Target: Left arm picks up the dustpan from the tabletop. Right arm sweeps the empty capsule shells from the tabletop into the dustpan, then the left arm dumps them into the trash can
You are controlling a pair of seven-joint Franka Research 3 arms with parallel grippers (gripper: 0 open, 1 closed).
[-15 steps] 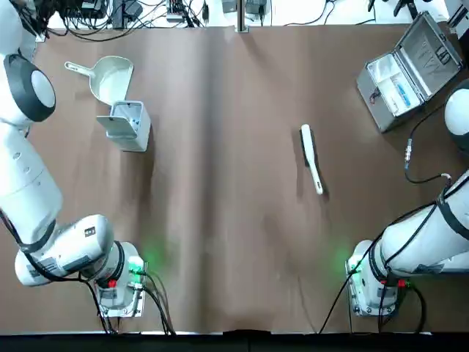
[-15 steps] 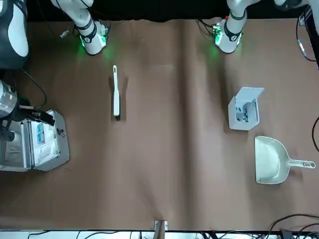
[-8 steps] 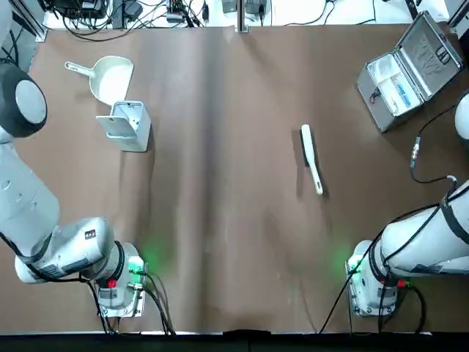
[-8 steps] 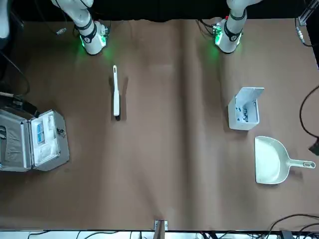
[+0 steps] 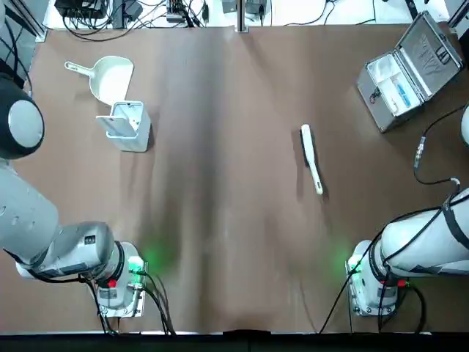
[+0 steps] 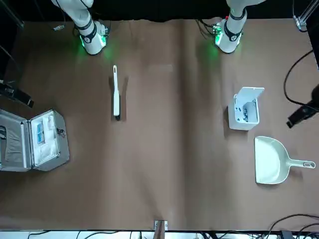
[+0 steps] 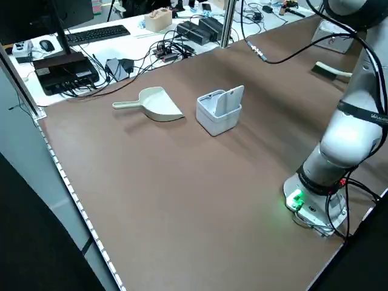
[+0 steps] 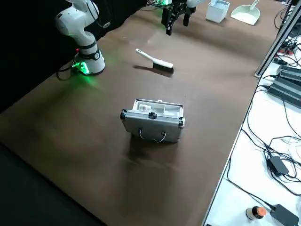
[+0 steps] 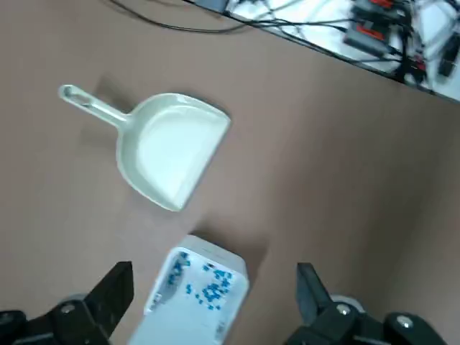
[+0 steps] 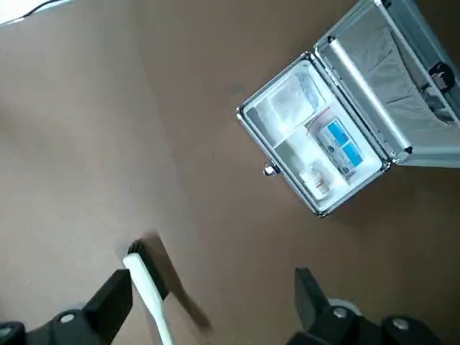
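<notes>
The cream dustpan (image 5: 110, 76) lies flat on the brown tabletop (image 5: 220, 191) at the far left, empty, with its handle pointing away from the trash can (image 5: 126, 125). The bin stands just in front of it with its lid up. The capsule shells (image 9: 203, 282) show as small blue bits inside the trash can. High over the bin and dustpan (image 9: 168, 147), my left gripper (image 9: 213, 277) hangs open and holds nothing. My right gripper (image 10: 212, 280) is open too, high above the table between the white brush (image 10: 147, 296) and the metal case (image 10: 345, 144).
A slim white brush (image 5: 311, 158) lies right of the table's middle. An open silver case (image 5: 410, 67) sits at the far right corner. Both arm bases (image 5: 117, 282) stand at the near edge. Cables and electronics line the far edge.
Both arms have pulled back toward the table's sides; the right gripper is still in the front view near the case. The dustpan, bin, brush and case have not moved.
</notes>
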